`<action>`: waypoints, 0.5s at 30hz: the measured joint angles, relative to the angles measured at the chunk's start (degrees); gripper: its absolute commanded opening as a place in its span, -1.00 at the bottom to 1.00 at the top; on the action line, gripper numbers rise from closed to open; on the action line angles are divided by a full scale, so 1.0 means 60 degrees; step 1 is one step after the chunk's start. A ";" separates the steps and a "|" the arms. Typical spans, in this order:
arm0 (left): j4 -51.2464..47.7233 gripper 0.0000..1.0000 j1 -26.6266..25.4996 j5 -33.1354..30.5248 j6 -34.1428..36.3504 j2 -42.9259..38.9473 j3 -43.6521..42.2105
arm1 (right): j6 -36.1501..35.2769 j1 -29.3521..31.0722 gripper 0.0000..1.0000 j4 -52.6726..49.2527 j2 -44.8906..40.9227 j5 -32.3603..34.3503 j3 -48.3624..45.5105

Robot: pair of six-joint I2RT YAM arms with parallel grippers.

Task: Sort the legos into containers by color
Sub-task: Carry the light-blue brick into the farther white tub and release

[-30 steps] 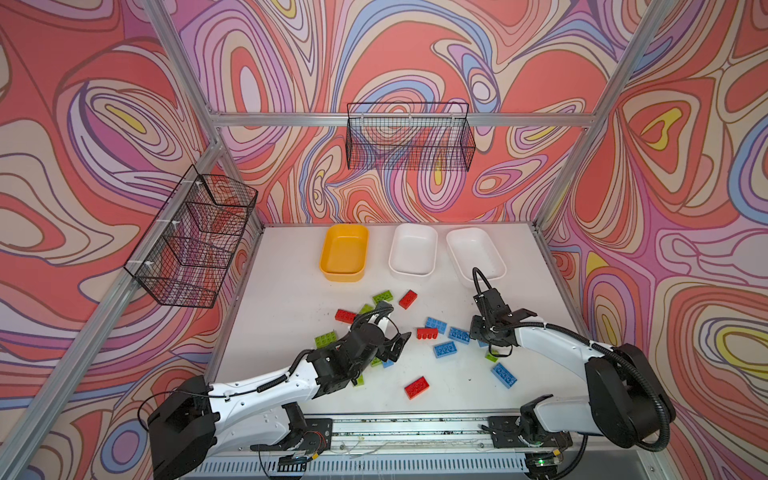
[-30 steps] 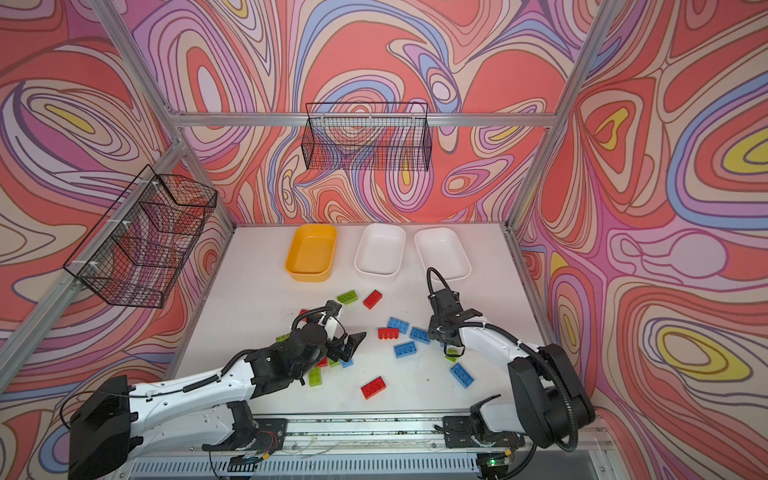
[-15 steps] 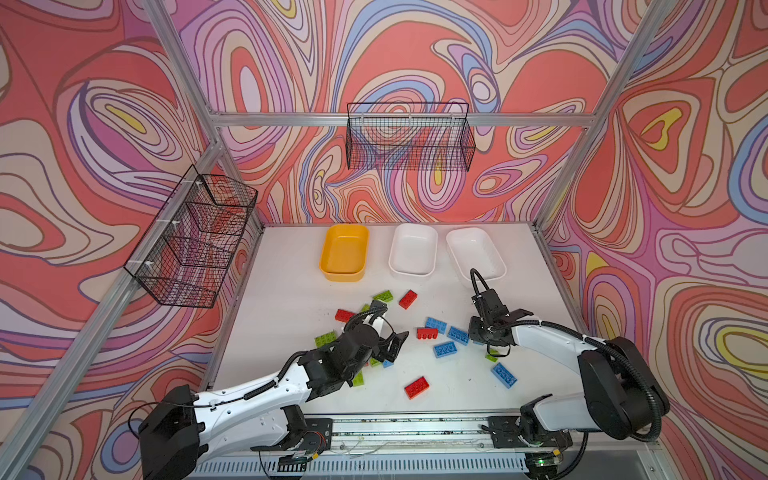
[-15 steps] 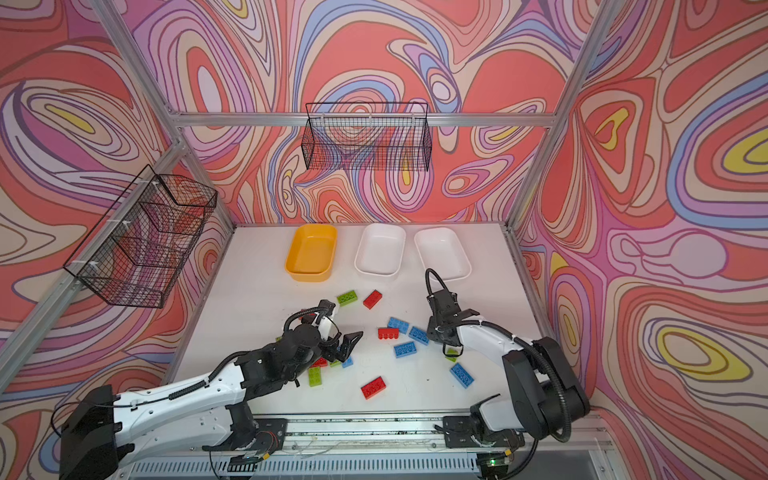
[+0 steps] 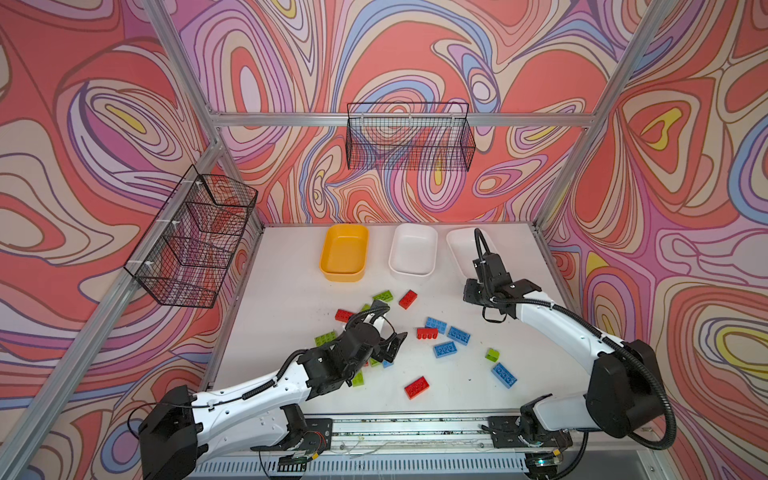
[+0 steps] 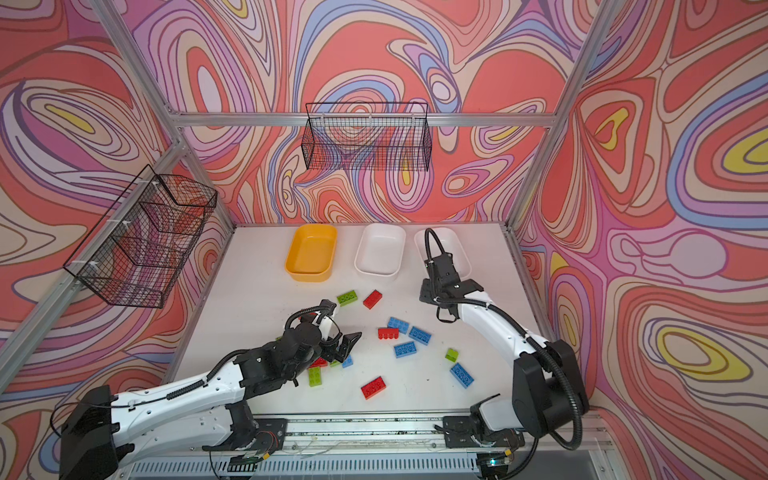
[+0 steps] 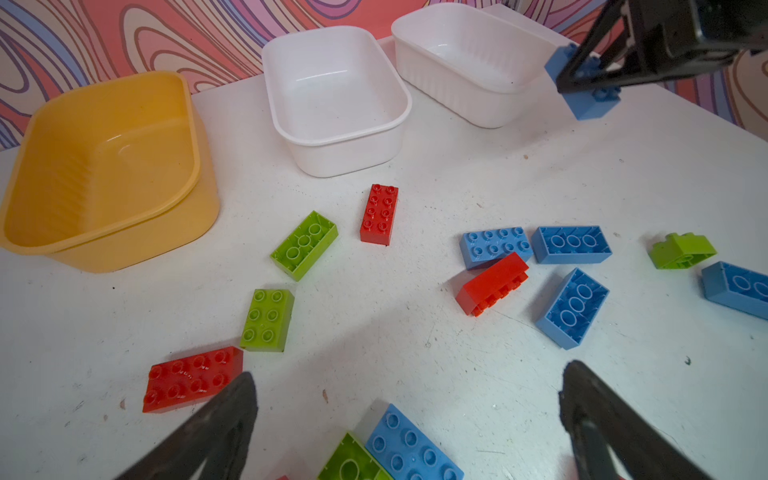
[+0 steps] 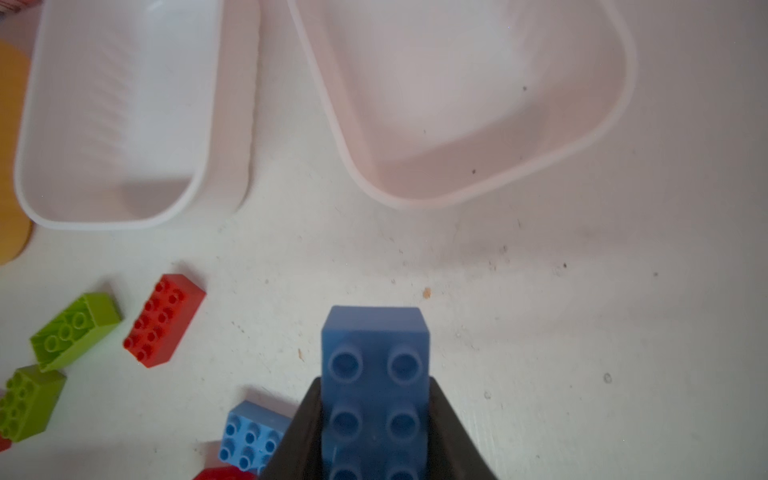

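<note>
On the left of the white table (image 5: 286, 332) sits the yellow tub (image 5: 341, 277), and nothing is in it. The left claw (image 7: 409, 376) hangs low over the pile with its two fingers wide apart and nothing between them. Right under it, a green brick (image 7: 353, 461) and a loose blue brick (image 7: 409, 444) lie touching, so a finger may not fit between them. Farther out, a red brick (image 7: 379, 213) lies alone with its bumps up, and it looks easy to take. The bricks look small, light and hard, so they should not bend or break. Their sides are smooth, so one could slip or spin if it is pinched at a corner. The best place to hold is likely the two long flat sides, near the middle. Next come the middle white tub (image 7: 345, 160) and the right white tub (image 7: 449, 97), and no brick shows in either. The right claw (image 8: 374, 388) is clamped on the held blue brick (image 8: 374, 332) by its long sides, with one end poking out past the tips. That brick is up in the air near the right white tub, not in it.
</note>
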 measured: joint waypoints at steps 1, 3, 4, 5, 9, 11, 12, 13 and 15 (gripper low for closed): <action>0.0000 1.00 0.0000 -0.0004 0.0076 0.0015 0.0095 | -0.0142 -0.0106 -0.46 0.0109 0.0342 -0.0022 0.0506; 0.0007 1.00 0.0000 -0.0026 0.0182 0.0076 0.0280 | -0.0379 -0.0386 -0.47 0.0306 0.1209 -0.0084 0.1410; 0.0007 1.00 0.0000 -0.0044 0.0229 0.0120 0.0353 | -0.0448 -0.0510 -0.47 0.0386 0.1515 -0.0131 0.1687; 0.0007 1.00 0.0000 -0.0073 0.0295 0.0193 0.0444 | -0.0550 -0.0688 -0.48 0.0481 0.1982 -0.0197 0.2080; 0.0011 1.00 0.0000 -0.0240 0.0437 0.0605 0.0754 | -0.0896 -0.1293 -0.49 0.0670 0.3967 -0.0412 0.3639; 0.0022 1.00 0.0000 -0.0455 0.0459 0.0823 0.0867 | -0.1013 -0.1501 -0.49 0.0721 0.4830 -0.0484 0.4299; 0.0058 1.00 0.0000 -0.0619 0.0455 0.0947 0.0907 | -0.1060 -0.1599 -0.49 0.0750 0.5278 -0.0525 0.4634; 0.0095 1.00 0.0000 -0.0729 0.0455 0.1038 0.0922 | -0.1096 -0.1654 -0.49 0.0780 0.5555 -0.0543 0.4841; 0.0157 1.00 0.0000 -0.0958 0.0455 0.1249 0.0976 | -0.1158 -0.1778 -0.48 0.0801 0.6266 -0.0597 0.5417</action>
